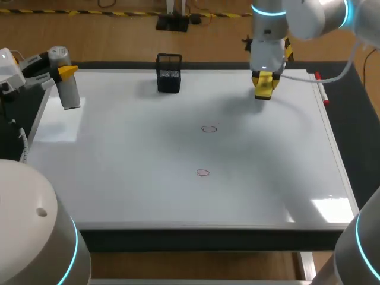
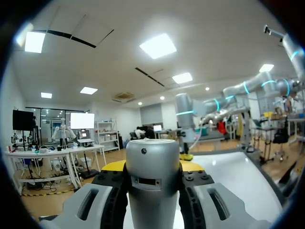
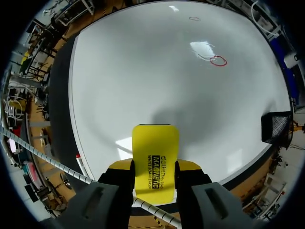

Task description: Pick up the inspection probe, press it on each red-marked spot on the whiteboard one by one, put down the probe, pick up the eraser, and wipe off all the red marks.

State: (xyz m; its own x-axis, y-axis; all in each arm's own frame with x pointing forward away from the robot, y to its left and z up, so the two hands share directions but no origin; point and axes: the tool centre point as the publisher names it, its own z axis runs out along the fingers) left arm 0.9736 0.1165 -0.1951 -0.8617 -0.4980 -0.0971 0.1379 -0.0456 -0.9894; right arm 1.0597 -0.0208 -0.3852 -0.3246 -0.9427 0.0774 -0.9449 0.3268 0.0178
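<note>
- Whiteboard [image 1: 148, 196] lay flat before us and covered most of the table.
- Our left gripper [image 1: 61, 72], at the board's 10 o'clock corner, was clamped on the grey inspection probe [image 1: 70, 92], which stood upright between its fingers.
- Our right gripper [image 1: 264, 80], at about 1 o'clock, pinched the yellow eraser [image 1: 263, 92] from two sides over the board.
- We saw a black mesh basket [image 1: 169, 73] standing at the far edge, near 11 o'clock.
- We saw a red marker [image 1: 321, 90] lying along the board's edge at 2 o'clock.
- We saw the far red mark [image 1: 209, 129] near the middle and the near red mark [image 1: 203, 173] at its 6 o'clock, both well apart from the grippers.
</note>
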